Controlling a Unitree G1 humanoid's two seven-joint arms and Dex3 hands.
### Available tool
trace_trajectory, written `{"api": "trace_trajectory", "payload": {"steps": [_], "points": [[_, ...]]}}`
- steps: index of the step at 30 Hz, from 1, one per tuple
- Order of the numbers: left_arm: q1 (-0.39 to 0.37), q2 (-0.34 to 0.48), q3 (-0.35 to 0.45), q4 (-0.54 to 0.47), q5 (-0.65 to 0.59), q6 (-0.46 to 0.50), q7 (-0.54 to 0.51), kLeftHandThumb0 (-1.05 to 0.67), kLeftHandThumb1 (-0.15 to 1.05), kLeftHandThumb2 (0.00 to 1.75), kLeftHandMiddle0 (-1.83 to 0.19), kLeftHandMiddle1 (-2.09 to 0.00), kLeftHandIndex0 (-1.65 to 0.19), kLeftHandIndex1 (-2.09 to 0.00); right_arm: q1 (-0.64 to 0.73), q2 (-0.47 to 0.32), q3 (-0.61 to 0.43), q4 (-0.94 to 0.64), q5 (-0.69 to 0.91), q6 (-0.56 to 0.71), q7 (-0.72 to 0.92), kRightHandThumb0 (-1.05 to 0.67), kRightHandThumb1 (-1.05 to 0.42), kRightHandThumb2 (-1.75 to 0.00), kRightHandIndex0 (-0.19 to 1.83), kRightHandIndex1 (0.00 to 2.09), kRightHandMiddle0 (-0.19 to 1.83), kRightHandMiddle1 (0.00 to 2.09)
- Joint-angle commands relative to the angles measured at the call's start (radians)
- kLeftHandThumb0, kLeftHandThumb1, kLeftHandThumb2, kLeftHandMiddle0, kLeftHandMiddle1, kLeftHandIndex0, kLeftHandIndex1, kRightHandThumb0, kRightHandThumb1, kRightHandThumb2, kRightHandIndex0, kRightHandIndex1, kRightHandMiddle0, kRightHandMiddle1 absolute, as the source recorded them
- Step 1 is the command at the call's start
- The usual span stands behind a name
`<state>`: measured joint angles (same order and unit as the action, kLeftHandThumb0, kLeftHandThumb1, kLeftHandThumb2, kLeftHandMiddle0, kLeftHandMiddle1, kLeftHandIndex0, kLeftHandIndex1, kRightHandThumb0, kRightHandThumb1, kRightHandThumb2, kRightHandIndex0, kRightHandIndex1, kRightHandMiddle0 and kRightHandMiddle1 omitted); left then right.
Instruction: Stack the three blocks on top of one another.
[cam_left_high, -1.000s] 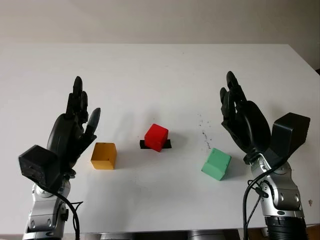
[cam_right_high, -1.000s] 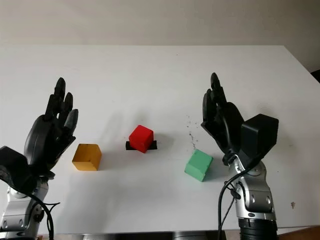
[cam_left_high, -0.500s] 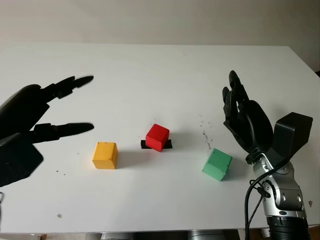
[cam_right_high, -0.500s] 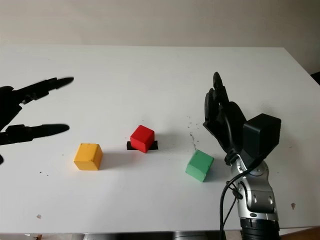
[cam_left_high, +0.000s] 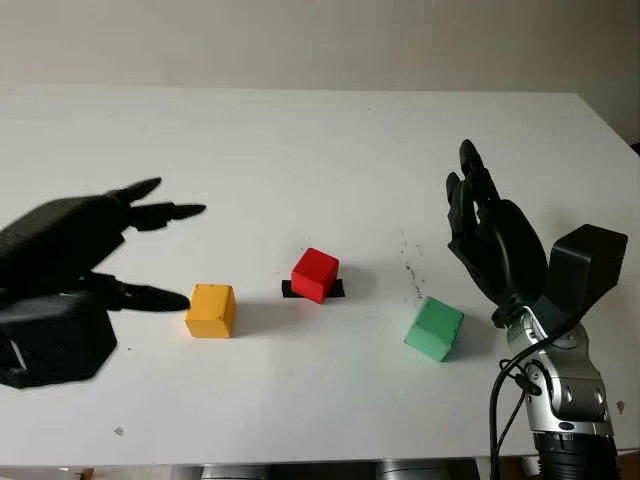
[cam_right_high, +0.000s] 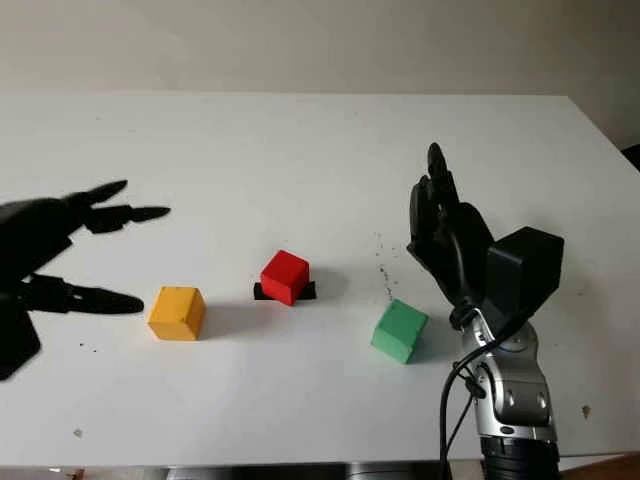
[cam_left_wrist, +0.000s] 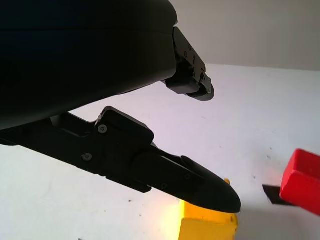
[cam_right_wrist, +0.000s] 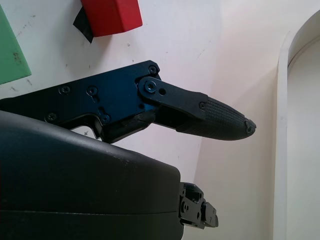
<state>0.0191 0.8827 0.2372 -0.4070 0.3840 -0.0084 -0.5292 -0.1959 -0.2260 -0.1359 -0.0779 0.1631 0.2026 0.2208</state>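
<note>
Three blocks lie apart in a row on the white table (cam_left_high: 300, 150). The yellow block (cam_left_high: 211, 310) is at the left, the red block (cam_left_high: 315, 274) sits in the middle on a small black patch (cam_left_high: 338, 289), and the green block (cam_left_high: 434, 328) is at the right. My left hand (cam_left_high: 160, 250) is open just left of the yellow block, its fingertips still well above the block. My right hand (cam_left_high: 480, 225) is open, raised just right of and behind the green block, holding nothing.
Small dark specks (cam_left_high: 408, 262) mark the table between the red and green blocks. The table's right edge (cam_left_high: 610, 125) runs well to the right of my right arm.
My left hand has swung from upright to reaching sideways, then come nearer and moved right, its fingertips still well above the yellow block. The right hand and the blocks have hardly moved.
</note>
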Motion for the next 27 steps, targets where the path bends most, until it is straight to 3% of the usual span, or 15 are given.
{"api": "trace_trajectory", "payload": {"steps": [1,12,19,27], "points": [[0.011,0.002,-0.019,0.004,0.023,-0.010,0.001,-0.89,0.94,0.05,0.01,-0.03,-0.37,-0.05,0.005,-0.006,-0.007,-0.019,0.004,0.004,-0.001,-0.73,-1.05,-0.74,-0.19,0.00,-0.19,0.00],[0.015,0.013,-0.057,0.000,0.034,-0.001,-0.074,-0.88,0.93,0.06,0.05,-0.04,-0.34,-0.04,0.004,-0.008,-0.008,-0.021,0.007,0.008,-0.001,-0.71,-1.05,-0.73,-0.19,0.00,-0.19,0.00],[0.026,0.005,-0.097,-0.025,0.198,0.019,-0.048,-0.84,0.90,0.04,0.04,-0.06,-0.34,-0.05,0.002,-0.006,-0.011,-0.018,0.008,0.009,0.000,-0.71,-1.05,-0.73,-0.19,0.00,-0.19,0.00],[0.030,-0.028,-0.133,-0.020,0.298,0.016,0.010,-0.83,0.92,0.06,-0.02,-0.08,-0.45,-0.11,0.000,-0.007,-0.009,-0.016,0.003,0.005,-0.002,-0.71,-1.05,-0.73,-0.19,0.00,-0.19,0.00]]}}
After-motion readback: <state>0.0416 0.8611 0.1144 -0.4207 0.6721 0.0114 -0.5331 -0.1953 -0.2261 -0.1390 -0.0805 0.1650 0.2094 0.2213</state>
